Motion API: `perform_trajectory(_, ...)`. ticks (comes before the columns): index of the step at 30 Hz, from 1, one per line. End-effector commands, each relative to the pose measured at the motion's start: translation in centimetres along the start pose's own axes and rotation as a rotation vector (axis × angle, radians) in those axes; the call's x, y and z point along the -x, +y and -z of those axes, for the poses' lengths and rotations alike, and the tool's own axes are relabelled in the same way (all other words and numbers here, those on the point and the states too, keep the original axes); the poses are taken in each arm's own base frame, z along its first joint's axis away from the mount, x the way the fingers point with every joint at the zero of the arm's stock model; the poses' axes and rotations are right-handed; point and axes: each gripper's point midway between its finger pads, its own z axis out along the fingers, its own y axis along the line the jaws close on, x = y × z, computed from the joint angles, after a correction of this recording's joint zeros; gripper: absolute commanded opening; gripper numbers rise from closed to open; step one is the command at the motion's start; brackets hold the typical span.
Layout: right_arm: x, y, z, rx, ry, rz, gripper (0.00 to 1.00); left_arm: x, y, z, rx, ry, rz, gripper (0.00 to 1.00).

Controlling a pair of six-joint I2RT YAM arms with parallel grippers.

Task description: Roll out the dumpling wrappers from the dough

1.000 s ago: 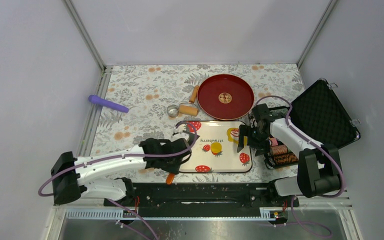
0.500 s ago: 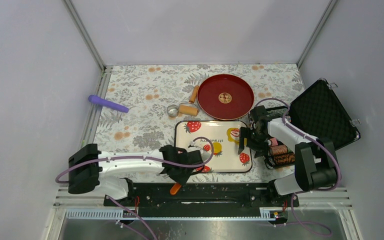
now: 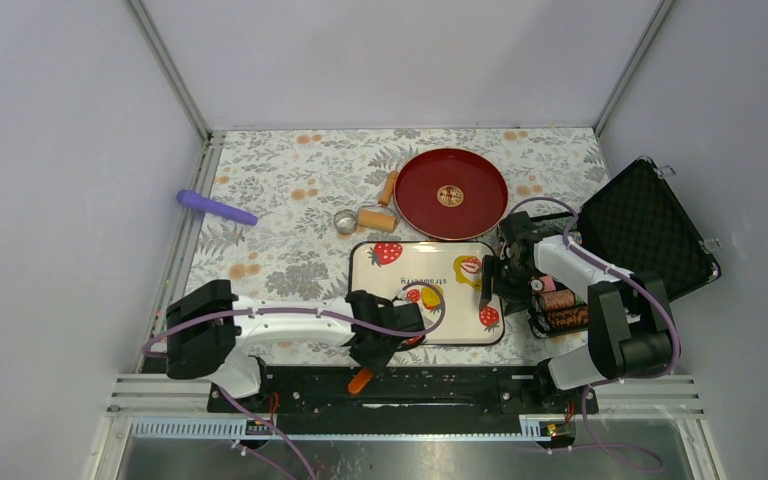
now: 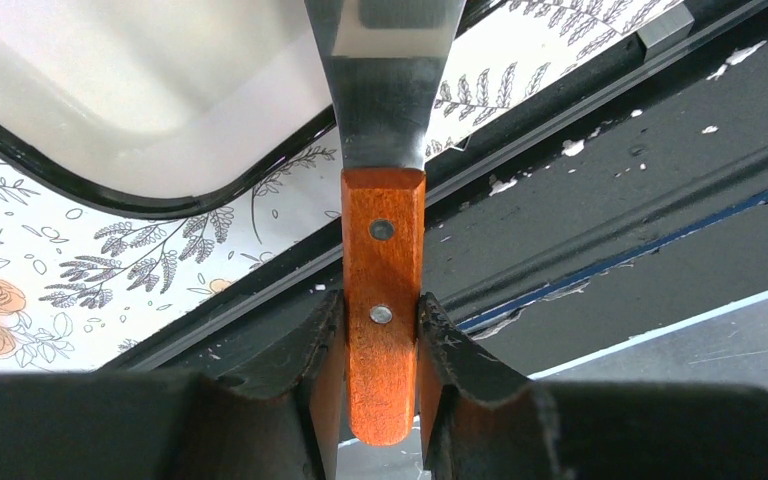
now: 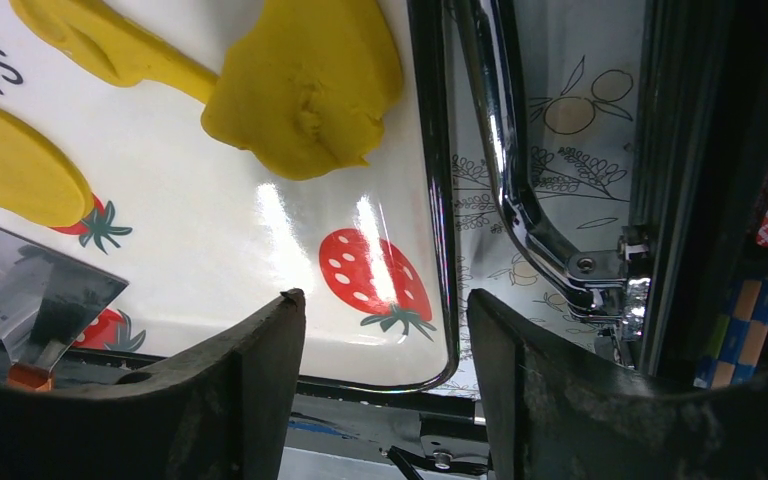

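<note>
Pinching wooden handle of a scraper in left claw, fingers pressed against both sides. Steel blade straight ahead of that claw, reaching over near rim of tray; floral bench below.

Right claw spread, gripping nothing, straddling tray's right rim, printed strawberry under the gap; cannot tell whether touching. Just ahead of it: yellow dough, irregular lump on tray. Ahead and left in wrist view: flat round dumpling wrapper. To its right, off tray: chrome bar.
</note>
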Motion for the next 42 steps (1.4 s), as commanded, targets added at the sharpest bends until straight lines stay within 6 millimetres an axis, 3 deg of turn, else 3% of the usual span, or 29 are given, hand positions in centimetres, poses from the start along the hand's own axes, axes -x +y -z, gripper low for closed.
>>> perform_trajectory(1, -0.1, 0.0, -0.1, 0.008, 0.009, -0.002, 0.66, 0.9, -1.1, 0.9, -0.023, -0.003, -0.018, 0.00)
perform_trajectory(15, -0.4, 0.3, -0.3, 0.026, 0.026, 0.000, 0.54, 1.6, -1.4, 0.7, 0.010, 0.031, -0.031, 0.00)
perform_trajectory(42, -0.4, 0.6, -0.5, 0.041, 0.038, 0.003, 0.51, 3.4, -0.7, -0.1, 0.009, 0.081, 0.008, 0.00)
